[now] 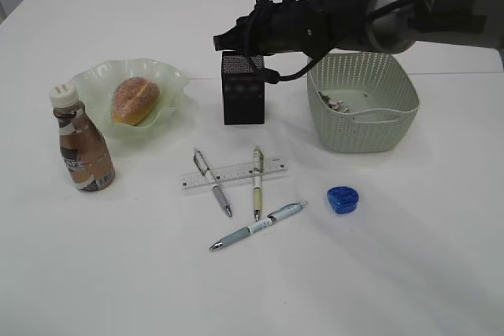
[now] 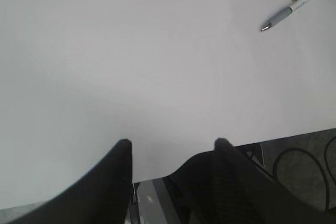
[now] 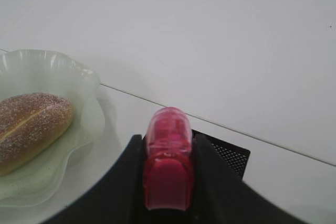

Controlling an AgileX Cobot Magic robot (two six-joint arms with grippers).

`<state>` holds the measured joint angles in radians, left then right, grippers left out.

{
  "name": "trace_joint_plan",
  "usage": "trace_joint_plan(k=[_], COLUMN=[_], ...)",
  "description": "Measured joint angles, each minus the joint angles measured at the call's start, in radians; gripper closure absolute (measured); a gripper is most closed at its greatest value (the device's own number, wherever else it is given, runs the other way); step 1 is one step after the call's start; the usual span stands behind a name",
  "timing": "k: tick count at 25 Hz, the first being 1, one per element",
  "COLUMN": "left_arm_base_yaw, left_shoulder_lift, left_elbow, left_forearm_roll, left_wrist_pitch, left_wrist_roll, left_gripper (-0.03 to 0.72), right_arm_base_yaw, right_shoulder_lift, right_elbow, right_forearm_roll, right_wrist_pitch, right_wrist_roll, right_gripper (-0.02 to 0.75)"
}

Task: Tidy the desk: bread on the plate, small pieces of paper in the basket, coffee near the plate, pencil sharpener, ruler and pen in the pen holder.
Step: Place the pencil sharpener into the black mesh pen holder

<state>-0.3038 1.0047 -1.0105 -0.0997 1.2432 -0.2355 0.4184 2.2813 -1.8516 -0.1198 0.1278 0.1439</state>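
My right gripper is shut on a red pencil sharpener and holds it just above the black mesh pen holder, whose rim shows behind the jaws in the right wrist view. The bread lies on the pale green plate. The coffee bottle stands left of the plate. A clear ruler and three pens lie in front of the holder. A blue pencil sharpener lies to their right. My left gripper is open and empty over the table's front edge.
The green basket stands right of the pen holder with small paper pieces inside. My right arm reaches across above the basket and holder. The left wrist view shows pen tips at its top right.
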Motion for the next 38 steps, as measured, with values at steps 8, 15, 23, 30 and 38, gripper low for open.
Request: trace_joint_plan(k=[8, 15, 23, 30, 38], left_arm_base_yaw=[0.000, 0.000, 0.000, 0.000, 0.000], left_shoulder_lift=[0.000, 0.000, 0.000, 0.000, 0.000], left_elbow=[0.000, 0.000, 0.000, 0.000, 0.000], left_forearm_roll=[0.000, 0.000, 0.000, 0.000, 0.005], left_wrist_pitch=[0.000, 0.000, 0.000, 0.000, 0.001], left_wrist_roll=[0.000, 0.000, 0.000, 0.000, 0.000], left_gripper=[0.328, 0.328, 0.334, 0.357, 0.360], right_arm_base_yaw=[0.000, -0.001, -0.001, -0.004, -0.006], right_shoulder_lift=[0.008, 0.025, 0.025, 0.023, -0.103], right_elbow=[-0.004, -0.009, -0.009, -0.011, -0.062], right_forearm_roll=[0.002, 0.001, -0.001, -0.001, 0.036], right_wrist_pitch=[-0.006, -0.022, -0.059, -0.052, 0.221], right_wrist_roll=[0.000, 0.000, 0.000, 0.000, 0.002], right_gripper=[0.547, 0.491, 0.417, 0.416, 0.416])
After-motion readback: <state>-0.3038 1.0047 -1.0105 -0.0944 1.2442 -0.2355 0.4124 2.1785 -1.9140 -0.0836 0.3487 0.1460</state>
